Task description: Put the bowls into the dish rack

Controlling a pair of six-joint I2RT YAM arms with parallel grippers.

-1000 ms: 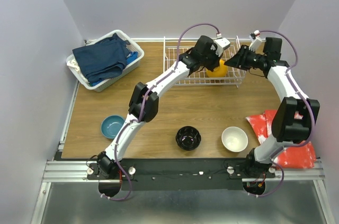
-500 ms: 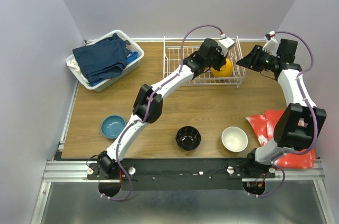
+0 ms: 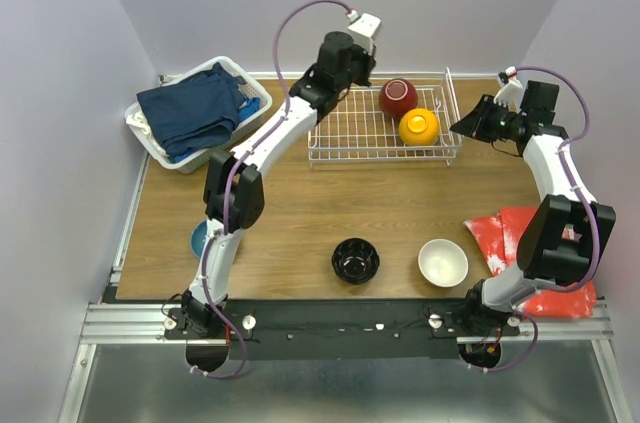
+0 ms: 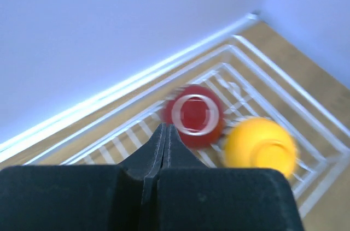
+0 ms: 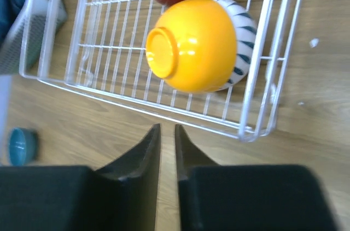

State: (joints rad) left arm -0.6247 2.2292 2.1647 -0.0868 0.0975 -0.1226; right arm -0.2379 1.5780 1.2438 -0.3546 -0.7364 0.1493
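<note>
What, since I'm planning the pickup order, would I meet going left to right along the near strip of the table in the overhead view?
blue bowl (partly hidden behind the left arm) → black bowl → white bowl → red patterned bag
</note>
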